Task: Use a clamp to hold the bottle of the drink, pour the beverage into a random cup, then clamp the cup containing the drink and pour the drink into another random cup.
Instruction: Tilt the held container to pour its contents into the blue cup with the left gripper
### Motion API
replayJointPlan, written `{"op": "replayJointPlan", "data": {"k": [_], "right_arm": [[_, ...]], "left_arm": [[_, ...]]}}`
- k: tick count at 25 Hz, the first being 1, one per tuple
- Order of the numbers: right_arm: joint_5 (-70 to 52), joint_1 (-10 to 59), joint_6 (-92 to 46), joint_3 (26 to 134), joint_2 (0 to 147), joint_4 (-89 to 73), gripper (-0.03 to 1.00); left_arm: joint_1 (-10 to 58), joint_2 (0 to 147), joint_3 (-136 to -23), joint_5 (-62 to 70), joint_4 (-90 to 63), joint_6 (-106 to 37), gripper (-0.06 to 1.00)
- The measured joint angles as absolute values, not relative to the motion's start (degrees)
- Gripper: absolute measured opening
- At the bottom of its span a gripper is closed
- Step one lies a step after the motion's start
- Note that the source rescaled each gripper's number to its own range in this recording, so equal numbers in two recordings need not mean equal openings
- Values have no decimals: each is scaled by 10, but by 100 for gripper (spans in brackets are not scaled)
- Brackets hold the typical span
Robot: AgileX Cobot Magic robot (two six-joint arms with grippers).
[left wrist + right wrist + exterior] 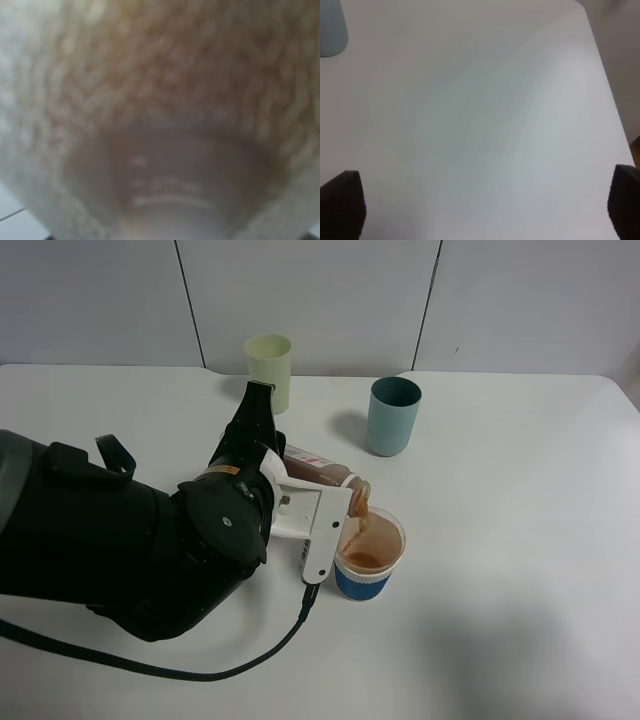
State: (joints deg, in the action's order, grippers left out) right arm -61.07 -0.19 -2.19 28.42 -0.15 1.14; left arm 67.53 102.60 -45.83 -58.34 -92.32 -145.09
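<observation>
**Exterior high view.** The left clamp (318, 502) is closing tightly on the bottle of the drink (325, 472) and is holding it tipped nearly on its side above the white table (520, 540). One black jaw is showing; the other is lying hidden behind the bottle. The bulky black arm (110, 540) is covering the bottle's base, so only the neck, the shoulder and a strip of pink-red label are showing. The beverage (362, 560) is running in a brown stream from the bottle's mouth into the random cup (360, 585), which is standing upright just beside the whitish wrist-camera mount, directly under the mouth. Brown liquid is pooling in the cup's bottom. The teal tumbler (393, 415) is standing apart, farther back on the table, and the pale yellow-green tumbler (268, 370) is standing behind the arm, its base partly hidden. The right arm is lying outside this view.

**Left wrist view.** A blurred brownish-white surface (165, 100) is filling almost the whole frame, too close for focus. Neither the fingers nor the cup is showing here.

**Right wrist view.** The right gripper (485, 210) is hanging over bare table with its dark fingertips (340, 205) standing wide apart at opposite edges, cut off by the frame and gripping nothing. A blue-grey patch of the teal tumbler is showing at one corner, mostly cropped.
</observation>
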Motion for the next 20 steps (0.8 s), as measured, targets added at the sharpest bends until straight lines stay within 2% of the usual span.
{"op": "replayJointPlan", "data": {"k": [20], "right_arm": [[-611, -2, -22, 284, -1, 11, 90]], "left_arm": [[675, 1026, -458, -591, -906, -1472, 1]]}}
